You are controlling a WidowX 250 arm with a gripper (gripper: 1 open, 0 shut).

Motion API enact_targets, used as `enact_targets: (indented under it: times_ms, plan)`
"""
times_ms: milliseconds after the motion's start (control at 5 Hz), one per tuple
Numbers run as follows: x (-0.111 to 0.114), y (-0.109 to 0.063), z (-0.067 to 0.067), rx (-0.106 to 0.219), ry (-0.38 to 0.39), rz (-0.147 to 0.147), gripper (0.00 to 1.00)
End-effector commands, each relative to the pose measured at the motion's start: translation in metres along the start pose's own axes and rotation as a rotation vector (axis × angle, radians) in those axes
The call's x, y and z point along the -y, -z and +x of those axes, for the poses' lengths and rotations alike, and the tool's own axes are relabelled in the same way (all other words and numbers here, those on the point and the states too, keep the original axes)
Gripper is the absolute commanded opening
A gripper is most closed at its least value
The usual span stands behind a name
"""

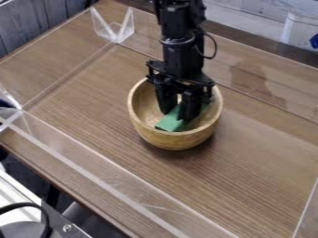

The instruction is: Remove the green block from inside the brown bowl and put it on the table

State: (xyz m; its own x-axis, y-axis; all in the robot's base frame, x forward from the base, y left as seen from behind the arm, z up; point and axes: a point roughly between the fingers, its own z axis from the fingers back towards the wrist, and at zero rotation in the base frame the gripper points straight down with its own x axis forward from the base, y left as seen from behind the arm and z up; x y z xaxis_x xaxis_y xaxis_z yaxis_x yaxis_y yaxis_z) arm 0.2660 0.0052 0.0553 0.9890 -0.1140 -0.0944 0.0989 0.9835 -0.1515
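My gripper [181, 109] points straight down into the brown bowl [144, 128], w/ my black arm rising up out of the top of the frame. The fingers [165, 98] reach down past the rim, one each side of the green block [172, 121], which lies inside the bowl, tilted, its near-left end low on the pale interior and its far end up between my fingers. Jaws are partway closed and appear to sit against the block's sides, so I read this as grasping the green block, tho the exact contact is small and partly hidden by the finger tips. Block hasn't cleared the bowl: it's well below rim level and its lower end looks to be touching the inner surface. Bowl sits roughly mid-table [87, 93], a bit right of center in the view, upright, thick light-brown wall facing the camera. Table is brown wood-grain w/ darker streaks; a glare patch shows to the right of the bowl. Low clear acrylic walls [112, 26] border it, w/ one corner visible at the back left and a long edge running along the front left. Bottom left corner shows some dark cables [32, 218], outside the walls, well apart from the bowl.
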Motion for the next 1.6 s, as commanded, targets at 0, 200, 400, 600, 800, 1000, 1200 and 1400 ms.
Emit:
enact_targets:
  times_ms: [0,200,400,600,800,1000,1200,1400]
  plan:
    - [0.004,-0.033,0.012,0.12,0.019,0.025,0.0]
    - [0.008,-0.042,0.013,0.14,0.024,0.027,0.0]
    - [0.009,-0.046,0.013,0.149,0.025,0.029,0.0]
    - [0.012,-0.052,0.014,0.161,0.029,0.029,0.0]
    - [0.02,-0.055,0.016,0.17,0.045,0.026,0.0]
    - [0.026,-0.059,0.017,0.179,0.057,0.023,0.0]
    - [0.034,-0.062,0.018,0.184,0.073,0.018,0.0]
    - [0.048,-0.061,0.02,0.186,0.099,0.012,0.0]
